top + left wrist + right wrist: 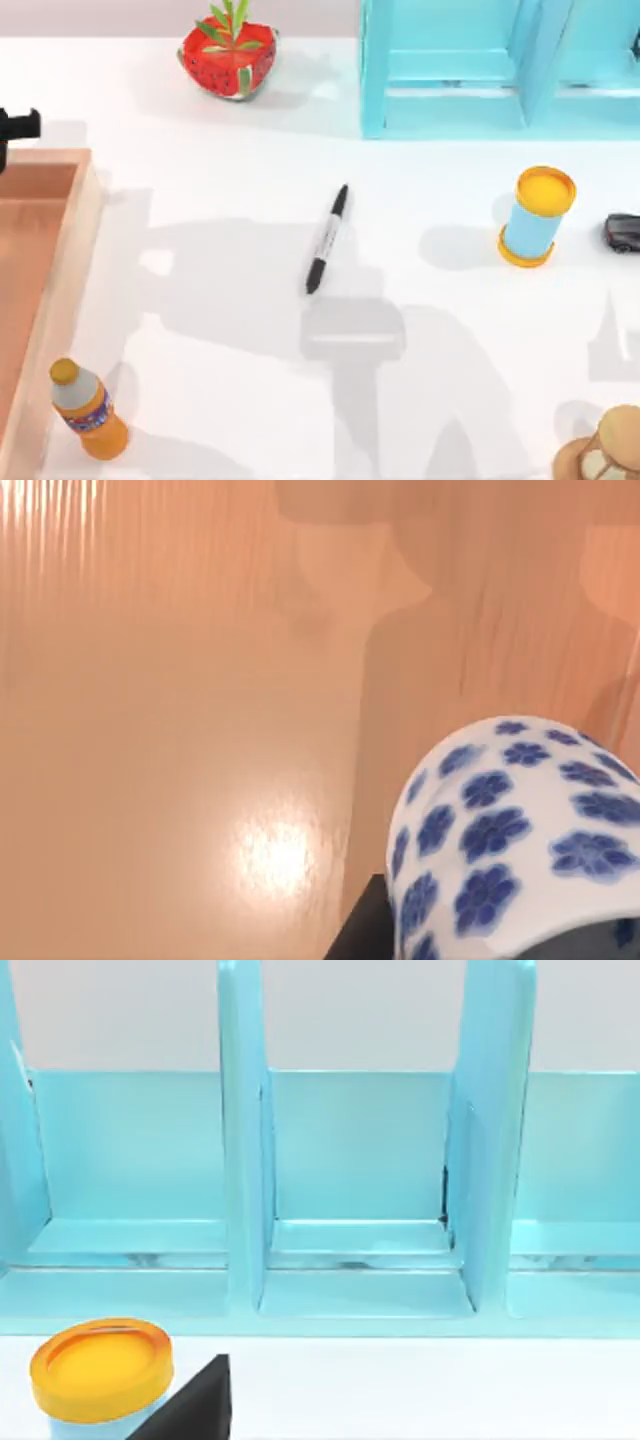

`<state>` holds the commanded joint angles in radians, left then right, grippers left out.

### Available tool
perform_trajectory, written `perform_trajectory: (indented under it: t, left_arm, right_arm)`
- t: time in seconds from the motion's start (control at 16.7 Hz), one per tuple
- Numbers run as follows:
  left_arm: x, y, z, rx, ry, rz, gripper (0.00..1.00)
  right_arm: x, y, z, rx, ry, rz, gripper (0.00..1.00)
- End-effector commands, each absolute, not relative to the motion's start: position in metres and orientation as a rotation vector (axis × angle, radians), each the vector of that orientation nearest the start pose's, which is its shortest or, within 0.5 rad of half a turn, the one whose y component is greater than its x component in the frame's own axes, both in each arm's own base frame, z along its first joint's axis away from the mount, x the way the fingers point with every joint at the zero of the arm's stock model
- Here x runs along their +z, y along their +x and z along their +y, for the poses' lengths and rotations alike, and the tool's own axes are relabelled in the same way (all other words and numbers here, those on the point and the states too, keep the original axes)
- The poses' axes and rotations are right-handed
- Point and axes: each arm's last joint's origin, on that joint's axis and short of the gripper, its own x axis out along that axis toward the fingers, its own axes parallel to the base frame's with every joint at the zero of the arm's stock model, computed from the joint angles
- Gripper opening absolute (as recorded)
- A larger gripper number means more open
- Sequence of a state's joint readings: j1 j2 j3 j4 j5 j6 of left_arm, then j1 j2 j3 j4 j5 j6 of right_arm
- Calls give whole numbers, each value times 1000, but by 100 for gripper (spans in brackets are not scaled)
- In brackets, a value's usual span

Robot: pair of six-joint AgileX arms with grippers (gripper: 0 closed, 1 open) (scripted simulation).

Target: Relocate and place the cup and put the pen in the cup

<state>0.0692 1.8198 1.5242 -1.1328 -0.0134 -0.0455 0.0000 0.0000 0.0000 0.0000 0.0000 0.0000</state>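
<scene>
The cup (520,830), white with blue flowers, sits close under my left wrist camera above the wooden tray's floor (180,680). A dark finger (362,932) lies against its side, and my left gripper looks shut on the cup. A black part of my left arm (14,124) shows at the top view's left edge, beyond the tray's far end. The pen (327,239), black-capped with a pale barrel, lies slanted on the white table near the middle. One black finger (196,1404) of my right gripper shows beside the yellow-topped cylinder.
The wooden tray (84,230) runs along the left edge. An orange bottle (88,410) stands front left and a strawberry-shaped pot (228,50) back left. A blue shelf (470,70) stands at the back right, with the light-blue cylinder (538,216), a small dark object (622,232) and a tan object (605,455).
</scene>
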Motion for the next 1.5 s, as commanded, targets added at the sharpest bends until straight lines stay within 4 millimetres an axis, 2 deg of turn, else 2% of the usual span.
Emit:
perform_trajectory:
  t: [0.24,0.42,0.54,0.72,0.9,1.14,1.5]
  left_arm:
    - [278,343,-29,49,-50,1495,0]
    - [294,326,-63,3,-3,1557,0]
    - [299,320,-73,-11,15,1574,0]
    - [299,320,-73,-12,16,1575,0]
    - [292,324,-78,-10,16,1582,0]
    - [260,343,-107,-10,19,1580,0]
    - [211,360,-152,-10,21,1575,0]
  right_arm:
    - [160,106,-1,0,0,0,100]
    - [160,106,-1,0,0,0,100]
    - [160,106,-1,0,0,0,100]
    - [160,106,-1,0,0,0,100]
    - [160,106,-1,0,0,0,100]
    - [160,106,-1,0,0,0,100]
    - [160,106,-1,0,0,0,100]
